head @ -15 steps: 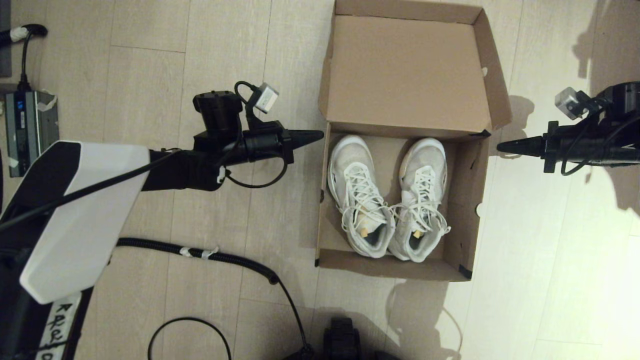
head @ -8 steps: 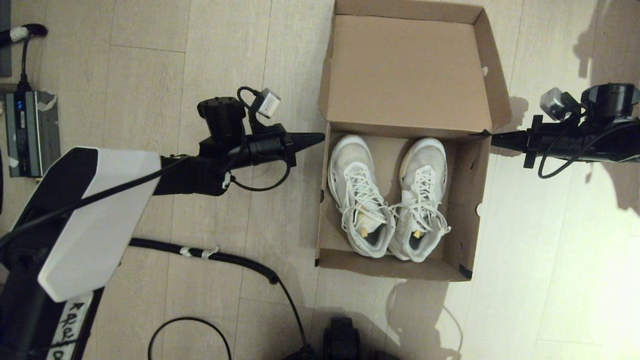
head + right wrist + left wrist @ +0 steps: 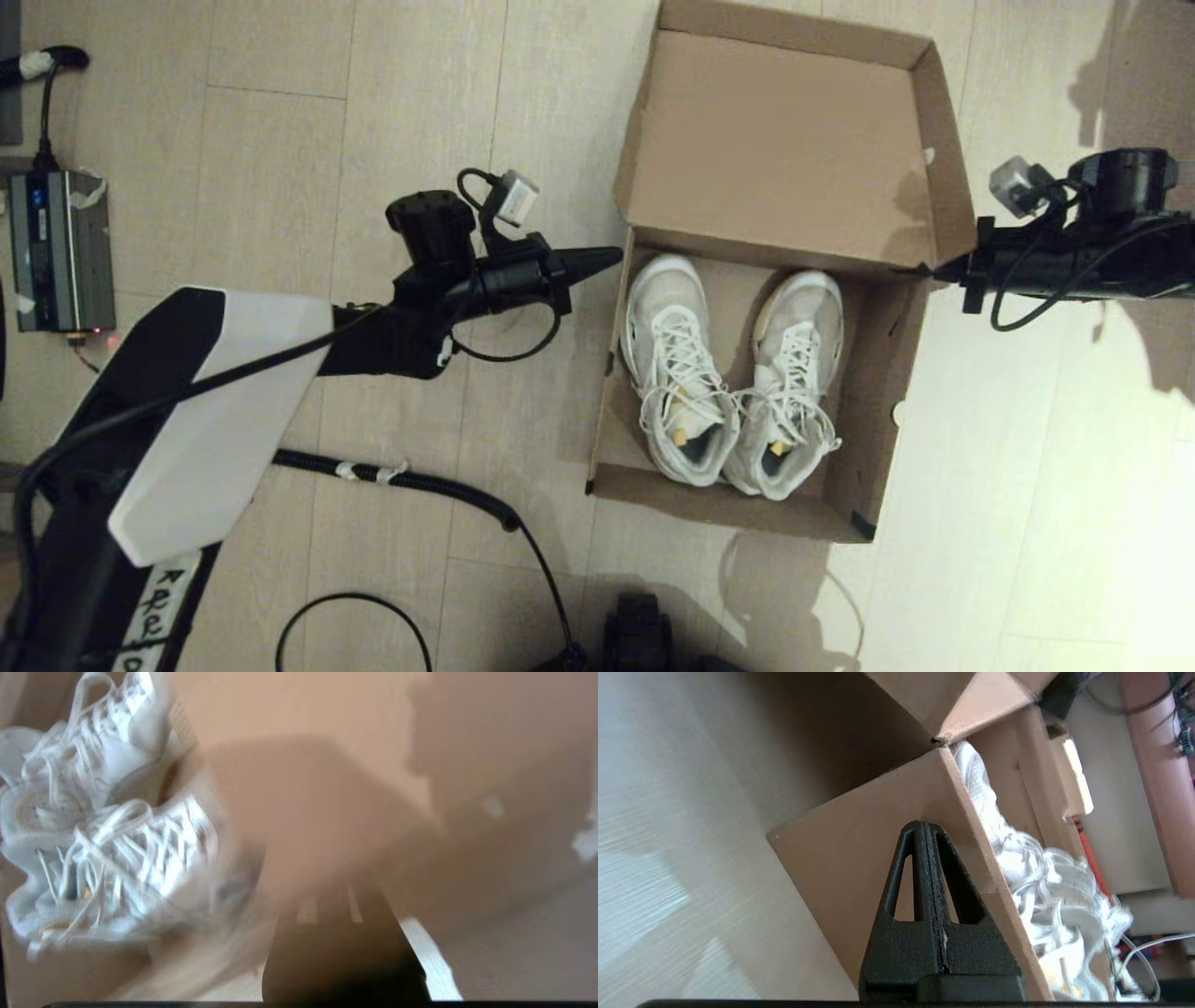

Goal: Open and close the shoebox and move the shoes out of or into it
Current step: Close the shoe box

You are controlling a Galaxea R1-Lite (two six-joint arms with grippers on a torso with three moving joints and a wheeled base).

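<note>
The shoebox (image 3: 709, 502) stands open on the floor, its lid (image 3: 784, 149) folded back at the far side. Both white shoes (image 3: 677, 373) (image 3: 794, 383) lie side by side inside, toes toward the lid. My left gripper (image 3: 611, 255) is shut, its tip at the box's left wall near the hinge corner; in the left wrist view the gripper (image 3: 923, 823) points at that outer wall (image 3: 840, 858). My right gripper (image 3: 941, 271) is shut against the box's right hinge corner, its tip partly hidden by the lid's side flap. The right wrist view shows the shoes (image 3: 117, 849) beside cardboard.
A grey power unit (image 3: 58, 247) sits at the far left on the wooden floor. A black ribbed cable (image 3: 411, 481) runs across the floor in front of the box's left side. A dark part of the robot's base (image 3: 639, 635) shows at the bottom.
Both grippers have closed in on the box from either side. The right one has reached the right hinge corner, and the box has turned, its lid end swinging to the right.
</note>
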